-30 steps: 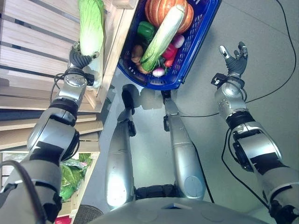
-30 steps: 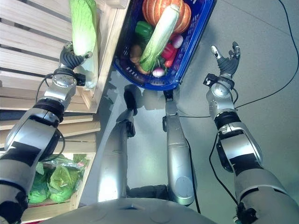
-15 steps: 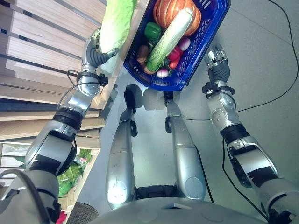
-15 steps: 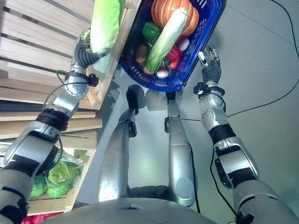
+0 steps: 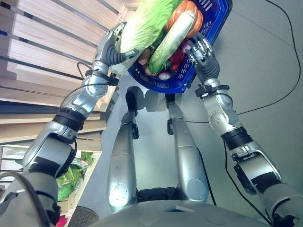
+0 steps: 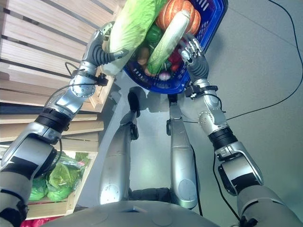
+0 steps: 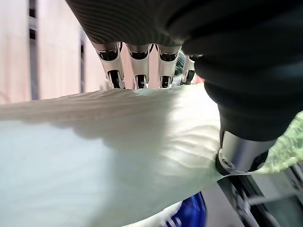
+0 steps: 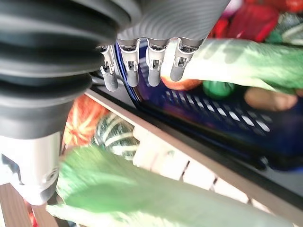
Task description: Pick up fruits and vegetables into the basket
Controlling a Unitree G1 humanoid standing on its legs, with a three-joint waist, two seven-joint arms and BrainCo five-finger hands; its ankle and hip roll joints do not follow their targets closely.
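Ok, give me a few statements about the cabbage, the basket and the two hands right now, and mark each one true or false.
1. The left hand grips the cabbage. True.
2. The basket is red. False: it is blue.
3. A pumpkin lies in the basket. True.
4. The right hand holds a carrot. False: its fingers are relaxed and hold nothing, up by the basket's side.
5. The cabbage rests on the floor. False: it is held up, its leafy end over the basket.
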